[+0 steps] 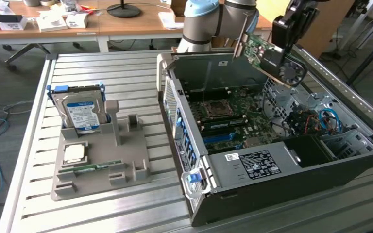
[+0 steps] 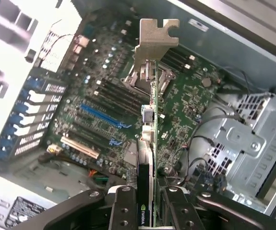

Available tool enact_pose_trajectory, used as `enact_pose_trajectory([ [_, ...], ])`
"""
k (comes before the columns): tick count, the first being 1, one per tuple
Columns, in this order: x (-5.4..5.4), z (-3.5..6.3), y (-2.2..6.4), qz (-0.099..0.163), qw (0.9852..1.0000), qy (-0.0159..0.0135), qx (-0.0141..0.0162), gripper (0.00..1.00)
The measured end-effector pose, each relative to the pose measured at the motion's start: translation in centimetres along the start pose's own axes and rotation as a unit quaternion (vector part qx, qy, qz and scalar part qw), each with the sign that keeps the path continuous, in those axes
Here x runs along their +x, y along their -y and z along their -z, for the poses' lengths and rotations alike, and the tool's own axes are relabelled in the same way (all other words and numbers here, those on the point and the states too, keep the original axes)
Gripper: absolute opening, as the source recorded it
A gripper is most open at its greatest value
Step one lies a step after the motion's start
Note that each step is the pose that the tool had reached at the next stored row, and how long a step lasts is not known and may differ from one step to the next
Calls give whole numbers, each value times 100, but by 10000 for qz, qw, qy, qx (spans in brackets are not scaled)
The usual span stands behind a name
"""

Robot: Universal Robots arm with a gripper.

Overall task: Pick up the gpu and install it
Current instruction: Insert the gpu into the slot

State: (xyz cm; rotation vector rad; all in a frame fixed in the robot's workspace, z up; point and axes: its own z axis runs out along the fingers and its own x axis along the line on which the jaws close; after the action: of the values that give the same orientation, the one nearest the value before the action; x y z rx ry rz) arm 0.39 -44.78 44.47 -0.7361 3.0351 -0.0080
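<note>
Currently your gpu (image 1: 265,53), the thin dark green circuit card with a pale silvery metal bracket (image 2: 156,43) at one end, hangs in the air over the far end of the open case, toward the exterior view's right, clear of everything beneath it. The jaws are closed part-way, pinching the card from both faces near the middle of its length; they hold nothing else. From the wrist view you see the card edge-on with the bracket leading. You can take that as a deliberate hold: gripping it near the middle leaves the connector edge and the bracket free to meet a slot and the case's rear wall. In the exterior view the card is tilted, not yet level with the board.

Below it lies the green motherboard (image 2: 186,105) with its long expansion slots, among them a blue slot (image 2: 104,117) and a white slot (image 2: 80,146). None looks occupied, as far as you can tell.

The board sits in the dark grey computer tower (image 1: 290,189), laid on its side with the panel off, so the slots face up toward the arm.

On the exterior view's left, well apart from the tower, a grey moulded holder (image 1: 95,187) rests on the slatted metal table (image 1: 109,68). It carries the silver hard drive with a blue label (image 1: 79,114) upright and a narrow green memory stick (image 1: 99,168) lying flat toward its near edge. The pale blue-and-grey robot arm (image 1: 203,22) rises at the far side of the tower.
</note>
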Motion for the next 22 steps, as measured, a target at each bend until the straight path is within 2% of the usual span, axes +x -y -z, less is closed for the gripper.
enact_pose_trajectory([
  [3, 0, -1, 0, 262, 9997, -5, 11, 26],
  [6, 0, -2, 0, 523, 9986, -11, 21, 26],
  [11, 0, -4, 0, 976, 9952, -16, 34, 26],
  [13, 0, -5, 0, 1156, 9933, -18, 38, 26],
  [17, 0, -7, 0, 1518, 9884, -22, 46, 26],
  [20, 0, -8, 0, 1784, 9839, -23, 51, 26],
  [22, 0, -10, 0, 1969, 9804, -23, 54, 26],
])
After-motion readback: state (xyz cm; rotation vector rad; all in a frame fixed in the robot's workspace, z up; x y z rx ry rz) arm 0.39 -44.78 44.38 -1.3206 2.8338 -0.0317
